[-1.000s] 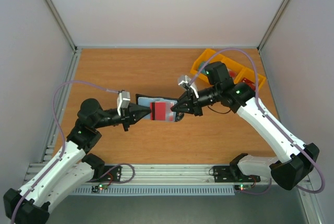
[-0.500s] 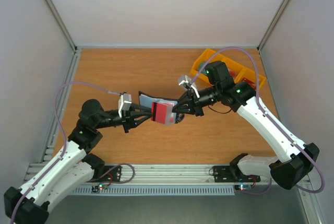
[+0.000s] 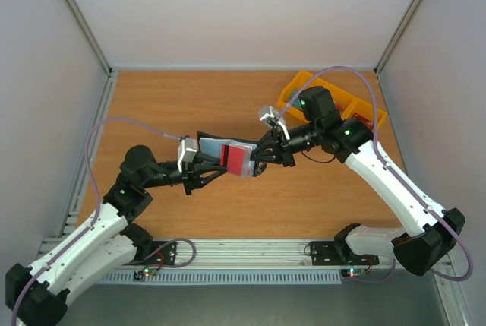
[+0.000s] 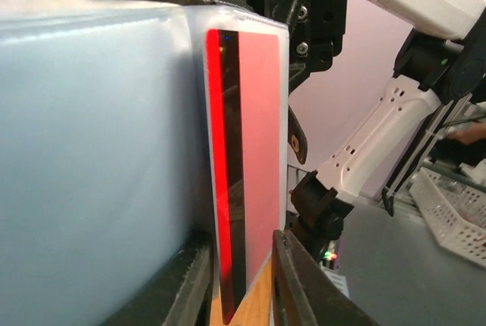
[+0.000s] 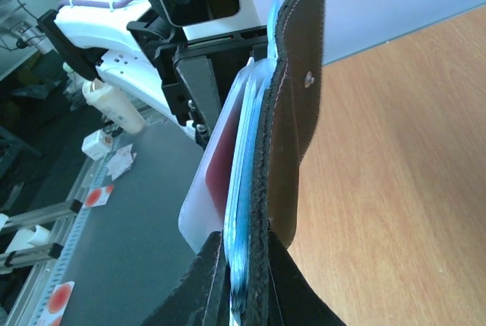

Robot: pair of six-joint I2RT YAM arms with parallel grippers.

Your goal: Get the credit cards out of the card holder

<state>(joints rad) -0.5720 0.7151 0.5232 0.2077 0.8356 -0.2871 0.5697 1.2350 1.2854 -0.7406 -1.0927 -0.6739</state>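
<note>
Jaws: right gripper [image 3: 256,162] clamped on the card holder [image 3: 215,146]; left gripper [image 3: 216,167] narrowly parted astride the red credit card [image 4: 254,151].
Card holder is held up between the two arms over the middle of the wooden table [image 3: 167,106], well apart from the yellow tray [image 3: 295,92] at the far right. It shows a dark stitched outer flap with a small metal stud [image 5: 310,77] and pale blue clear sleeves [image 5: 244,189] fanned beside it. Red credit card, with a dark stripe along one long side, sits in the outermost sleeve, its lower end between the left fingers [image 4: 300,284]; contact cannot be told.
</note>
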